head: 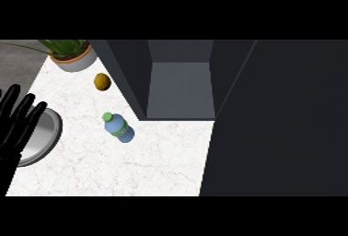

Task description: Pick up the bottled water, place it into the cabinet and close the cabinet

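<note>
Bottled water stands on the white marble counter, just left of view centre, green cap toward 11 o'clock, green band round the body. No brand or text readable on it.

Cabinet sits at 12–1 o'clock from the bottle, front open, grey interior bare as far as I can see; its dark door swings out to 3 o'clock, so the opening faces the bottle for a short transfer.

Left hand at 9 o'clock by the view's edge, fingers straight and spread, holding nothing, resting, partly over a metal bowl or basin rim. Right hand not visible.

Brown round item, maybe fruit, at 11 o'clock from the bottle; potted plant beyond it. Both apart from the bottle, so the grasp looks unobstructed.

Judgement: pickup not yet started.
</note>
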You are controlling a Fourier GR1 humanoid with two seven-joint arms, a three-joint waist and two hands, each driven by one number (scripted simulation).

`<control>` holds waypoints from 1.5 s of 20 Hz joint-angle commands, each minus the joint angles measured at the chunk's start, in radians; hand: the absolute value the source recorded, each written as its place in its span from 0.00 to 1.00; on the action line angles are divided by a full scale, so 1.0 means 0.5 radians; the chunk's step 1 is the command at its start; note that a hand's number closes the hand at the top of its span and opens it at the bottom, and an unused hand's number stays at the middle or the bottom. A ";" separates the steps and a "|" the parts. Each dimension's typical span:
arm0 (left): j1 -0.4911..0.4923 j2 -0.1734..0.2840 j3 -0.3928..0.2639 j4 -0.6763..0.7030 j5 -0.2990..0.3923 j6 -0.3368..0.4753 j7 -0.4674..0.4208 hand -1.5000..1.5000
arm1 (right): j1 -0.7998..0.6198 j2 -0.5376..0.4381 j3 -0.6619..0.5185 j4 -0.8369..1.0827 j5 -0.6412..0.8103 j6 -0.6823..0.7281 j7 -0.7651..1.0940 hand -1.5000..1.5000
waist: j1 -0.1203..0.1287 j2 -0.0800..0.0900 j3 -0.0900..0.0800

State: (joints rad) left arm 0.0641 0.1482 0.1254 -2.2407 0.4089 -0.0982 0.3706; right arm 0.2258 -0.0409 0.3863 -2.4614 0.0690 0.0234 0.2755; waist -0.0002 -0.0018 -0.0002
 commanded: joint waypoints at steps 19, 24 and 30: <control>-0.011 -0.102 -0.058 0.948 -0.446 -0.203 -0.610 0.00 | 0.006 -0.149 0.171 -0.217 0.123 -0.161 0.141 0.00 | -0.021 0.001 0.000; -0.213 -0.015 0.040 1.363 -0.447 -0.262 -0.705 0.00 | -0.080 -0.097 0.315 -0.161 0.289 -0.279 0.195 0.00 | -0.021 0.002 -0.001; -0.399 0.039 0.118 1.879 -0.515 -0.297 -0.900 0.00 | -0.130 -0.122 0.399 -0.182 0.336 -0.355 0.267 0.00 | -0.033 0.003 -0.002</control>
State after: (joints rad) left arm -0.0769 0.1444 0.1517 -1.4543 0.1572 -0.2262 -0.0240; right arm 0.1268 -0.0823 0.5503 -2.4746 0.1148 -0.1412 0.3963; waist -0.0132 -0.0004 -0.0014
